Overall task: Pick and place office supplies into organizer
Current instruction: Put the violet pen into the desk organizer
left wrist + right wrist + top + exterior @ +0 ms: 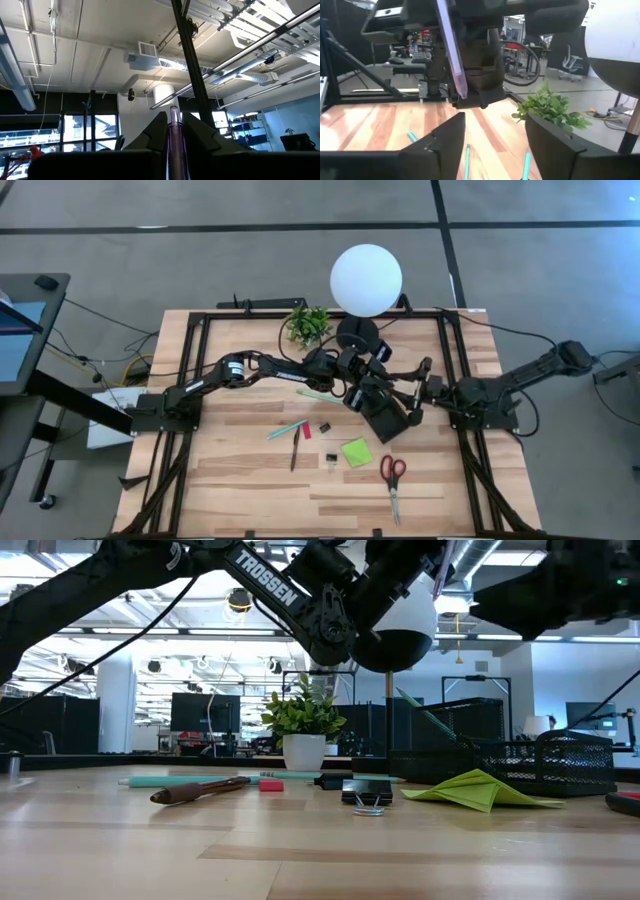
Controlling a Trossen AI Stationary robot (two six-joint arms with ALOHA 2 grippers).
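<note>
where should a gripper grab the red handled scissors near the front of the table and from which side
Grip the red-handled scissors on the closed metal blades just below the handle loops, coming straight down from above. They lie flat on the wooden table, handles toward the organizer and blades pointing at the front edge, so fingers closing across the narrow blades should fit; the loops look too wide.
</note>
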